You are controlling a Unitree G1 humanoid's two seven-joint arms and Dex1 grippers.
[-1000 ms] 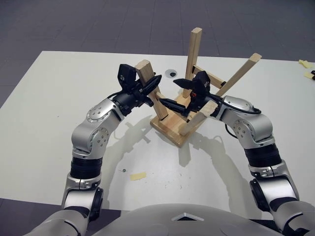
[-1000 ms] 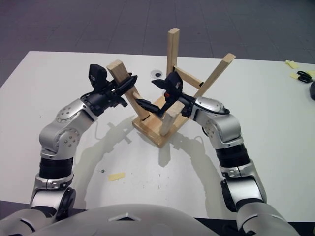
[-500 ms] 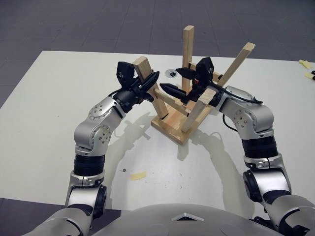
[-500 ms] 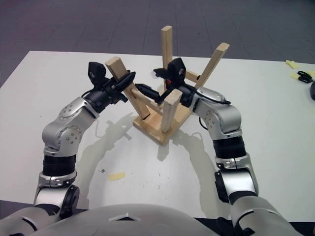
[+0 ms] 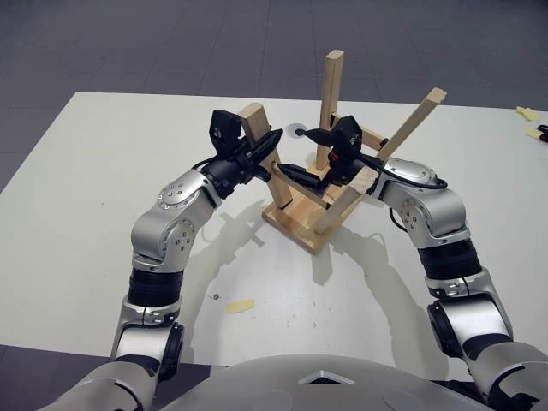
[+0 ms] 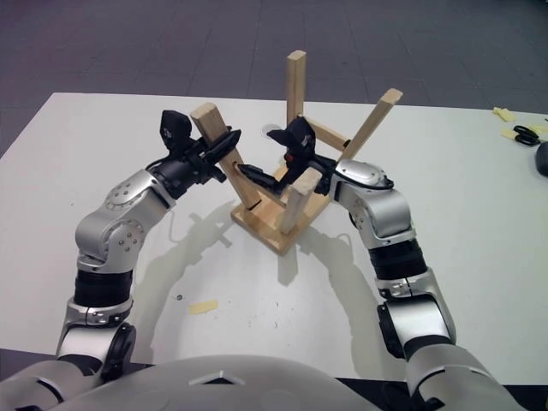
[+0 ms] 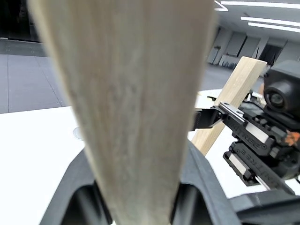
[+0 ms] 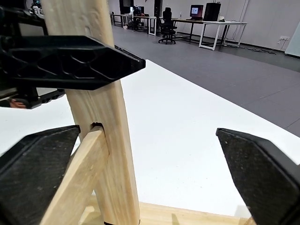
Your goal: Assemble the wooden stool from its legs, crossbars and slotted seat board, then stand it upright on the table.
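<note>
The stool (image 5: 295, 229) sits upside down near the middle of the table (image 5: 103, 171), its feet pointing up; the left gripper (image 5: 271, 152) pinches the leg (image 5: 254, 124) nearest it. The right gripper (image 8: 147, 133) is spread wide around a crossbar (image 8: 77, 185) slotted into that leg, seemingly without touching it.

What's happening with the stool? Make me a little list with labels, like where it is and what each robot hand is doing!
stool: pale wooden stool upside down on the white table, four legs pointing up
left gripper: shut on a wooden leg
right gripper: open, next to a wooden crossbar
also on table: yellow tape scrap
standing upright: not yet
</note>
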